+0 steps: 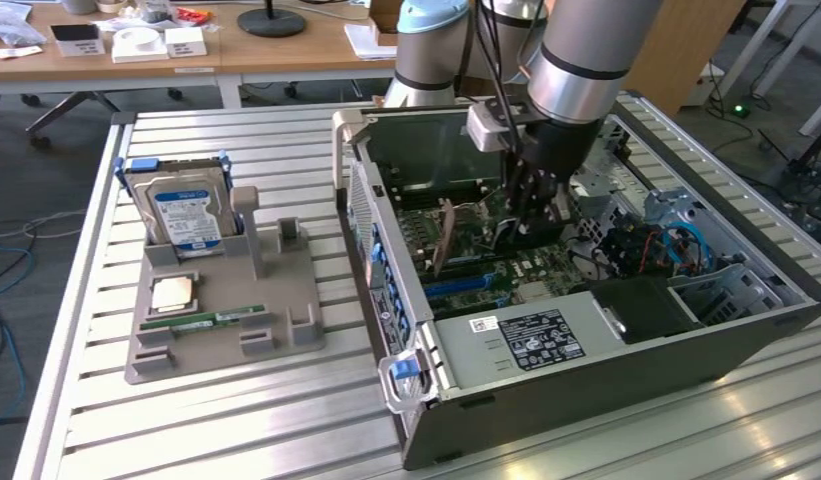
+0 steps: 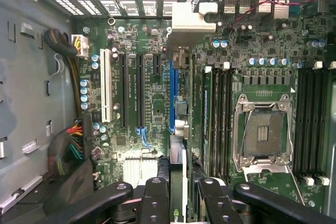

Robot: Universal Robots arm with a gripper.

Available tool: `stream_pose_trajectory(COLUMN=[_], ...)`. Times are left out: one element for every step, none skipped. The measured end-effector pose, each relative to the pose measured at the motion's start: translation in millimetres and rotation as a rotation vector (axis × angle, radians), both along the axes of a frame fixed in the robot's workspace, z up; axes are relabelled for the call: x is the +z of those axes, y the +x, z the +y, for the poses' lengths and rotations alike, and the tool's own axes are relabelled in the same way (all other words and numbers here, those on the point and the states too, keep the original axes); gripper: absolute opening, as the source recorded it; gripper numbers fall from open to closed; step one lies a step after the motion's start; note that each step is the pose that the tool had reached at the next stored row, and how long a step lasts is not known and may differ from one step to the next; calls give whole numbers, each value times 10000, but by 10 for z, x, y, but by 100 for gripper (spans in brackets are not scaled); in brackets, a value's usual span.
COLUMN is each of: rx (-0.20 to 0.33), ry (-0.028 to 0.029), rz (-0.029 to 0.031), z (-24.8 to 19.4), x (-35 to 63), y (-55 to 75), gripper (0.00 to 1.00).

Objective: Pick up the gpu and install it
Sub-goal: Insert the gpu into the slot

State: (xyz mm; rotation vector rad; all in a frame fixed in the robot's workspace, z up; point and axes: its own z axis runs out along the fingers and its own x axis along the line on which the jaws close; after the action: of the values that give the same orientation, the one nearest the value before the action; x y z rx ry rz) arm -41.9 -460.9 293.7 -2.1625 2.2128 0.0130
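Inside the open computer case (image 1: 730, 340), my gripper (image 1: 524, 228) reaches down over the green motherboard (image 2: 131, 45). It is shut on the gpu (image 2: 177, 153), which the wrist view shows edge-on between the black fingers (image 2: 156, 198). The card's silver end bracket (image 2: 186, 22) points toward the slotted rear of the case. The card stands upright just above the blue expansion slot (image 2: 171, 93). In the exterior view the gpu (image 1: 446, 240) appears as a brownish board beside the gripper.
On the slatted table, a grey holder (image 1: 270, 330) carries a blue-labelled hard drive (image 1: 183, 215), a processor (image 1: 170, 292) and a green RAM stick (image 1: 203, 320). The case also holds a power supply (image 1: 544, 335), a CPU socket (image 2: 262, 129) and cable bundles (image 2: 68, 150).
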Motion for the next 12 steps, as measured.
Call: stream_pose_trajectory(rx=[0, 0, 0, 0, 1, 1, 0, 0, 0, -3, -2, 0], ry=[0, 0, 0, -1, -2, -3, -3, -2, -1, -1, 0, 0], rz=[-1, -1, 0, -1, 0, 0, 0, 0, 0, -1, -1, -1], z=[0, 0, 0, 0, 0, 0, 0, 0, 0, 0, 0, 0], x=[-10, -20, -28, -33, -33, -33, -33, -33, -34, -34, -35, -35], y=[-1, -2, -3, -3, -3, -3, -3, -3, -6, -10, -13, -17], gripper=[26, 26, 26, 26, 26, 26, 26, 26, 26, 26, 26, 26])
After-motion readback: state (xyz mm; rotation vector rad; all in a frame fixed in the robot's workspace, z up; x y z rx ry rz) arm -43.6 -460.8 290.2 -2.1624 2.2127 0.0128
